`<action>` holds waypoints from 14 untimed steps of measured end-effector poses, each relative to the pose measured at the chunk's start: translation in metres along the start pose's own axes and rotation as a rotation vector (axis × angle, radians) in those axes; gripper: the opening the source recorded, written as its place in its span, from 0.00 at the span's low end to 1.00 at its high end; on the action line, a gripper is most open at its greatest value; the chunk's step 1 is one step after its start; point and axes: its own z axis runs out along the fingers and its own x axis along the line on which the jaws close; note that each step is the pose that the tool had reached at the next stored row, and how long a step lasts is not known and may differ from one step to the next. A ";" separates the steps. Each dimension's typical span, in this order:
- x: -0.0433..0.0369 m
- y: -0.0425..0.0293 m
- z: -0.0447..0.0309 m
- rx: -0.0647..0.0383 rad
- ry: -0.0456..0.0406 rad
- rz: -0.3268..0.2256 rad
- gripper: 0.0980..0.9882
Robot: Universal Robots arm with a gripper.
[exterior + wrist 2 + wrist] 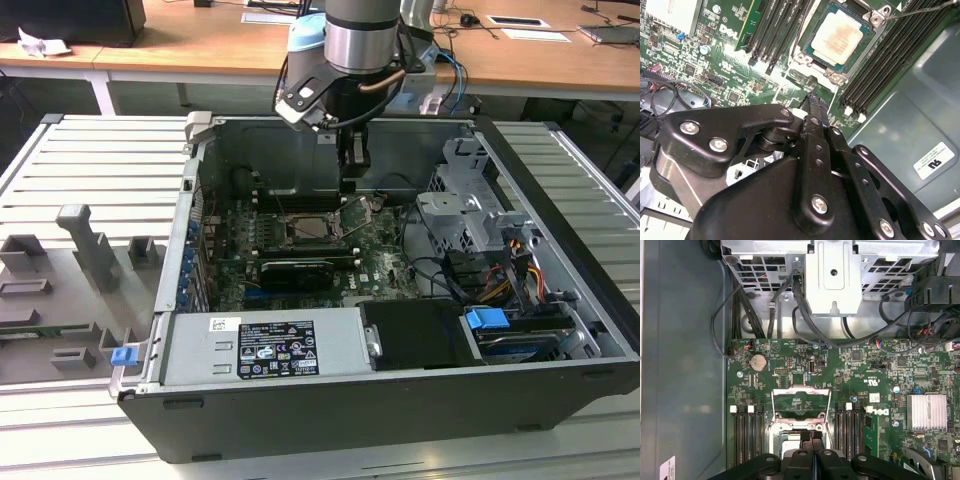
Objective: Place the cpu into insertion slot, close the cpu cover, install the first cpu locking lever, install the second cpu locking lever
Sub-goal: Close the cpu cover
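Pincer (812,101) is hanging closed and empty just above the cpu (842,34), which is lying in the insertion slot (805,39) while the cpu cover (800,389) is standing open. I am fearing a crooked descent could scrape the cpu or bend that cover. The computer case (400,400) is sitting on a ribbed grey counter (90,170), wooden desks (200,45) behind.

Matt pale metal cpu (844,35), shiny silver metal cpu cover (801,389), smooth black gripper (812,100), wooden desk (200,40)
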 end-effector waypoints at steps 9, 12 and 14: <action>0.0001 0.0045 0.0005 0.000 0.0000 0.000 0.01; 0.0001 0.0057 0.0007 0.000 0.0000 0.000 0.01; 0.0001 0.0064 0.0008 0.000 0.0000 0.000 0.01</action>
